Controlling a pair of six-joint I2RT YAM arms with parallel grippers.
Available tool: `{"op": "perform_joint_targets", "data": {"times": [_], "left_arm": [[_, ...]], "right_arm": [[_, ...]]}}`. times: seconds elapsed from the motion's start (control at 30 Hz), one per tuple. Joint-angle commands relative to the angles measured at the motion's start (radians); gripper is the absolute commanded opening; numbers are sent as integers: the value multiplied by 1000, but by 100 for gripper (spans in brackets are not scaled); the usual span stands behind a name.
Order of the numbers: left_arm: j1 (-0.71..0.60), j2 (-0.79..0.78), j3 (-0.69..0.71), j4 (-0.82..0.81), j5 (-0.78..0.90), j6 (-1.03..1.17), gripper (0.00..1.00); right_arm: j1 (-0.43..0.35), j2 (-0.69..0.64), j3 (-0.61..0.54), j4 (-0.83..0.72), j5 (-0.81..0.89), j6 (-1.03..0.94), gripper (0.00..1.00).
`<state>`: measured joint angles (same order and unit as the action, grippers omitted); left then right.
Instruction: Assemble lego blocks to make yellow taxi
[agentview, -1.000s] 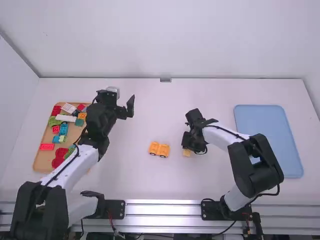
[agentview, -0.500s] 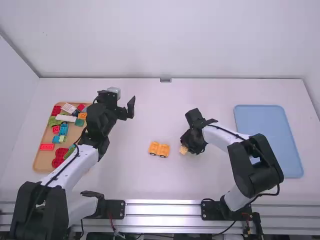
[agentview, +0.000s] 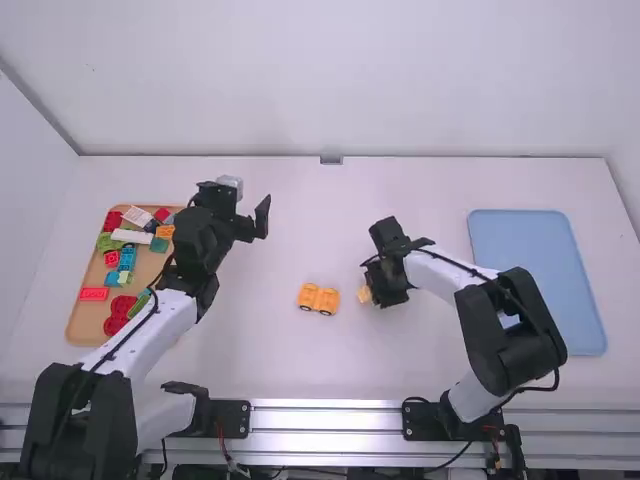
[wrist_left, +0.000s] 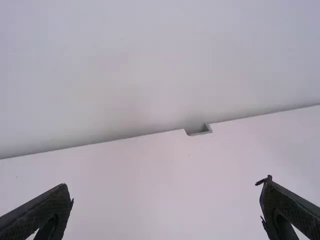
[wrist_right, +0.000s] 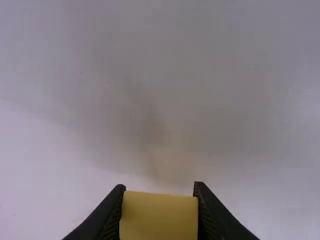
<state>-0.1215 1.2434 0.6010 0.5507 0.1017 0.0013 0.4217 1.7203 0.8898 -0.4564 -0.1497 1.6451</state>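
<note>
Block (wrist_right: 159, 217), one, in right gripper (agentview: 370, 290), one orange car (agentview: 318, 298) nearby

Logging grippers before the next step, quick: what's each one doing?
Left gripper: open, nothing between its fingers.
Right gripper: closed on a yellow block.

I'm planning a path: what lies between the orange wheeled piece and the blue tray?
In the high view, the right gripper, shut on a yellow block, and its arm lie between them.
</note>
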Motion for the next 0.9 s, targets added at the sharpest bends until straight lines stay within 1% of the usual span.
{"op": "perform_joint_targets", "data": {"times": [0.0, 0.1, 0.23, 0.43, 0.63, 0.7, 0.73, 0.83, 0.87], "left_arm": [[3, -13, -13, 4, 11, 14, 99], [3, -13, -13, 4, 11, 14, 99], [3, -13, -13, 3, 14, 14, 99], [3, -13, -13, 3, 14, 14, 100], [3, -13, -13, -13, 14, 14, 99], [3, -13, -13, -16, 14, 14, 99], [3, -13, -13, -19, 14, 14, 99], [3, -13, -13, -20, 14, 14, 99], [3, -13, -13, -20, 13, 14, 99]], "right_arm": [[10, 8, -18, 18, -1, 61, 0], [18, 8, -46, 61, -14, 62, 0], [15, 8, -80, 89, -37, 109, 0], [-3, 8, -85, 72, -37, 140, 0], [9, 8, -85, 86, -29, 145, 0], [9, 8, -85, 78, -27, 166, 2], [9, 8, -85, 75, -21, 171, 4], [9, 8, -85, 64, -14, 173, 6], [9, 8, -85, 64, -14, 172, 11]]}}
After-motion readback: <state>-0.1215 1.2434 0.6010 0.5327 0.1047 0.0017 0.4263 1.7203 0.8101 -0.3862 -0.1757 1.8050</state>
